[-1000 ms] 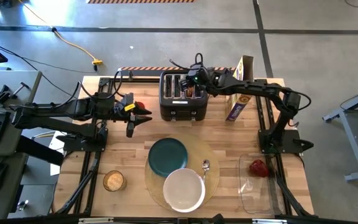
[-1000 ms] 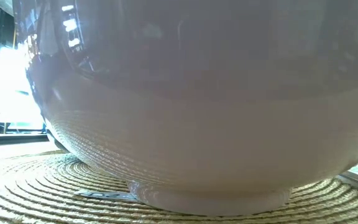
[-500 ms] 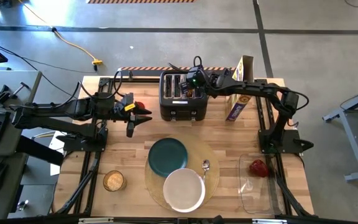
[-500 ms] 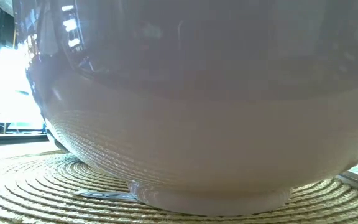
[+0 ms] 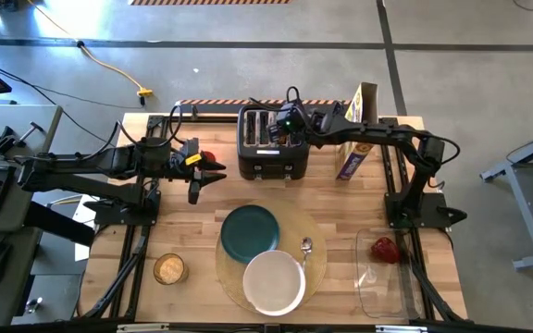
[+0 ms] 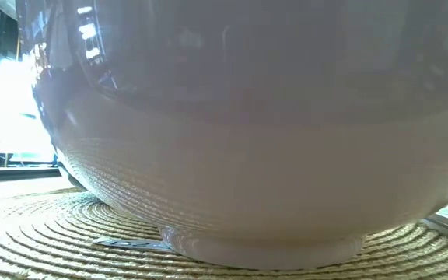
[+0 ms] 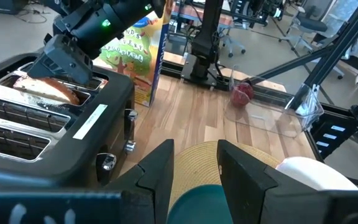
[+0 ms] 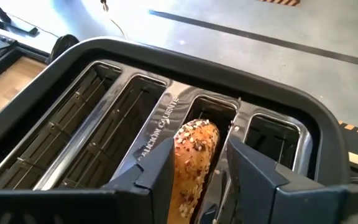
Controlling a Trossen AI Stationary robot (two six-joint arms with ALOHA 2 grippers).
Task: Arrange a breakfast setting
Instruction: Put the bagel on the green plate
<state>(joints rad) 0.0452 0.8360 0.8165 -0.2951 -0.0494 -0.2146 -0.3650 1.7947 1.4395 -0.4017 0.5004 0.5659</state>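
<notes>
Here, right claw [image 8: 194, 163] open around bagel half [image 8: 191, 155], unmoved in toaster [image 5: 271, 143] slot. Left claw [image 7: 194, 165] apart, idle. Extraction pending.

Even, bright overhead light falls on the desk [image 5: 192, 231], with soft shadows. In the low view the white bowl [image 6: 247, 140] fills the frame, blurred, with window glare at upper left. Both wrist views are sharp.

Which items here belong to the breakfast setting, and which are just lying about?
Setting: placemat, teal plate, white bowl, spoon, bagel half in the toaster slot, red food item.

Lying about: toaster, cereal box, red cup.
</notes>
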